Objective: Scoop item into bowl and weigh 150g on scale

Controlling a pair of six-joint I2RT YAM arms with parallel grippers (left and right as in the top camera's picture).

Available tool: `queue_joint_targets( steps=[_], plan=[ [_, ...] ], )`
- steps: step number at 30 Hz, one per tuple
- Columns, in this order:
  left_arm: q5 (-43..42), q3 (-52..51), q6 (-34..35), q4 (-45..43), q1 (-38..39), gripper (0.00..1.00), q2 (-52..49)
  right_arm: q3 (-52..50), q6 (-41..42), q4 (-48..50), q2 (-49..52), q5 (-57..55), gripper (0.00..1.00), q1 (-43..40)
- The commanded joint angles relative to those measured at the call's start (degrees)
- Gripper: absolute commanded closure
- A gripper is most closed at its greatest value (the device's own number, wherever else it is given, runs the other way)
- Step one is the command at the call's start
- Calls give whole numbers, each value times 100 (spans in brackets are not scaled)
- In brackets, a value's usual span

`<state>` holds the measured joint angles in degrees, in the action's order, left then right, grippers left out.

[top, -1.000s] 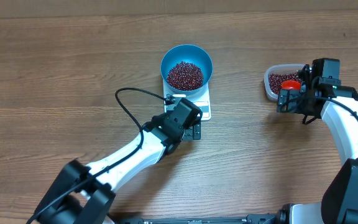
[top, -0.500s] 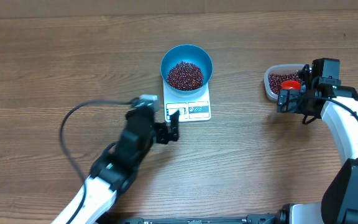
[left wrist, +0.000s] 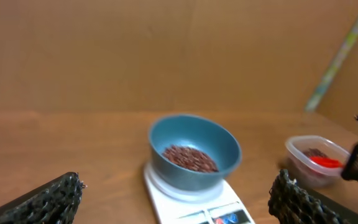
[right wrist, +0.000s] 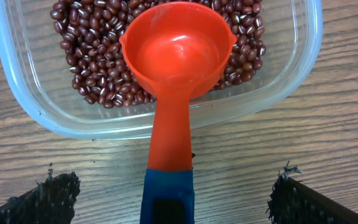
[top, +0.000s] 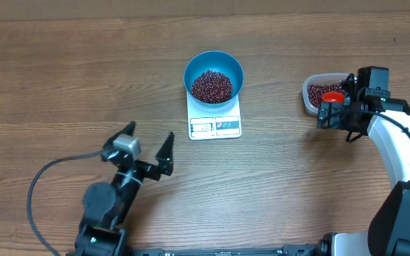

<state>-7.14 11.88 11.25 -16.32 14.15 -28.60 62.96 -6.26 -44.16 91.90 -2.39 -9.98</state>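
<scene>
Nearest the robot's base, the left fingers (top: 166, 146) stood spread wide and empty over the bare wood-grain bench (top: 62, 71), short of the scale (top: 216, 126). The white scale lay flat with its display edge toward the base. The blue bowl (top: 190, 70) sat on its far part, holding a heap of dark red beans (top: 212, 85). Well apart to the right, the right fingers (right wrist: 55, 196) were also spread wide, either side of an orange scoop (right wrist: 176, 50) without touching its handle. The scoop's empty cup lay over more beans in a clear tub (right wrist: 17, 93). Beyond the bench rose a plain brown wall (left wrist: 104, 56).
</scene>
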Motion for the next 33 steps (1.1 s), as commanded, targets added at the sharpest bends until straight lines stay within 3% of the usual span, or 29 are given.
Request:
queue_joint_targets(
  steps=[1,11,22,33],
  plan=[
    [-417,-227,-540,-24,-291,0,407,-33,-26,31,17,-52,0,22],
    [-470,-1165,-702,-20,-835,0,1674,-33,-24,31,17,-52,0,22],
    [-251,-1161,-1123,2033,-1169,1,2852,-33,-24,31,17,-52,0,26],
    [-76,-1161,-1641,2037,-1231,1,2841,-33,-24,31,17,-52,0,28]
  ],
)
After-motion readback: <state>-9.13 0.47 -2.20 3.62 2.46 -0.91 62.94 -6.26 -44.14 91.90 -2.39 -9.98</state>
